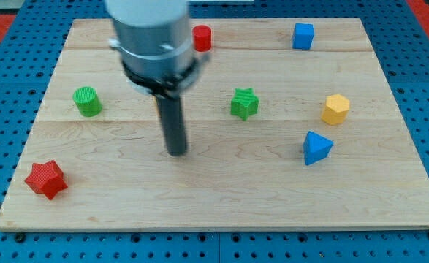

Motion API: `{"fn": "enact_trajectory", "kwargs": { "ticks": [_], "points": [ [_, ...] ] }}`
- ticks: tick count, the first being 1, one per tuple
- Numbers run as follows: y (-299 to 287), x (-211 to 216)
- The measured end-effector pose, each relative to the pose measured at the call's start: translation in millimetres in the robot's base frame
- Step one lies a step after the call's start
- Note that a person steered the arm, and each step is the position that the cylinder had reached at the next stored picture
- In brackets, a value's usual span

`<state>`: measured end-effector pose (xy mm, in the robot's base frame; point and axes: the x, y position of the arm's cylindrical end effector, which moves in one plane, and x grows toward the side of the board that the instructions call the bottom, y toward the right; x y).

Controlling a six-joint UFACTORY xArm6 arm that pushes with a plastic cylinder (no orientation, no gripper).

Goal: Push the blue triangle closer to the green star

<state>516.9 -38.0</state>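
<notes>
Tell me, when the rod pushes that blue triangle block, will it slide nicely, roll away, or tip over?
Probably slide: the blue triangle sits on a flat face on the smooth wooden board. Rolling seems unlikely, since it shows edges, not curves. It may twist if my tip, now well to its left, meets a slanted side off-centre.

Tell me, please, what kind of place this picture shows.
Probably a robotics lab bench set up for pushing tests. A wooden board lies on a blue perforated mat, small coloured blocks such as the green star and blue triangle are scattered on it, and my tip rests on the board.
</notes>
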Motion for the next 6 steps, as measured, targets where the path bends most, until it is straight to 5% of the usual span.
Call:
{"fn": "enact_trajectory", "kwargs": {
  "ticks": [2,3,6],
  "points": [
    [141.5,48.2],
    [227.4,34.3],
    [184.1,-5.4]
  ]
}}
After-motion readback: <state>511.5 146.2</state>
